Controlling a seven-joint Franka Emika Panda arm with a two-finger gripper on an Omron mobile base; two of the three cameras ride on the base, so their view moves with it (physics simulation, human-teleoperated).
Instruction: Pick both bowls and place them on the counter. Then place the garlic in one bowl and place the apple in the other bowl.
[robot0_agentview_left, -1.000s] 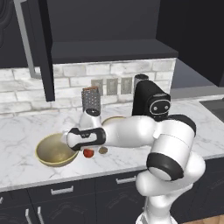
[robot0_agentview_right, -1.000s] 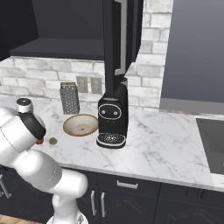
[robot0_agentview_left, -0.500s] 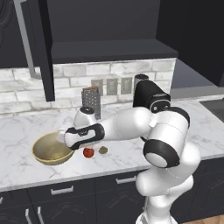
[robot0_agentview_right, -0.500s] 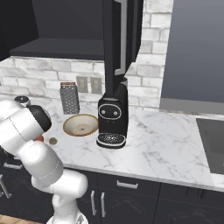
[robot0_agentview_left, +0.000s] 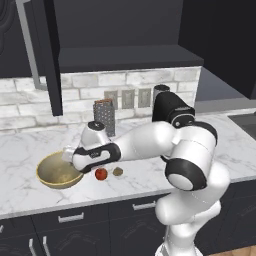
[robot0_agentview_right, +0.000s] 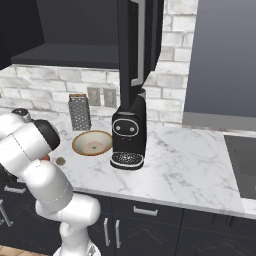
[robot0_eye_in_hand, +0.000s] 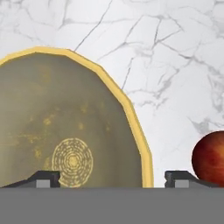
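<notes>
End effector (robot0_eye_in_hand: 111, 178) open, over deep bowl (robot0_eye_in_hand: 65, 127) rim

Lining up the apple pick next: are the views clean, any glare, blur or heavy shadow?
Left base view: even light, sharp; the apple and garlic cast no visible shadows. Hand view: crisp, no glare, the deep bowl cropped at the left edge. Right base view: sharp, the arm blocks the counter's left end.

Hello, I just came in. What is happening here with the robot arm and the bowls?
The white robot arm reaches over the white marble counter to the deep olive-tan bowl. Its gripper is open, one tip over the bowl's rim, holding nothing. The small red apple and the brownish garlic lump lie on the counter beside that bowl. The shallow tan bowl sits near the black coffee machine.
</notes>
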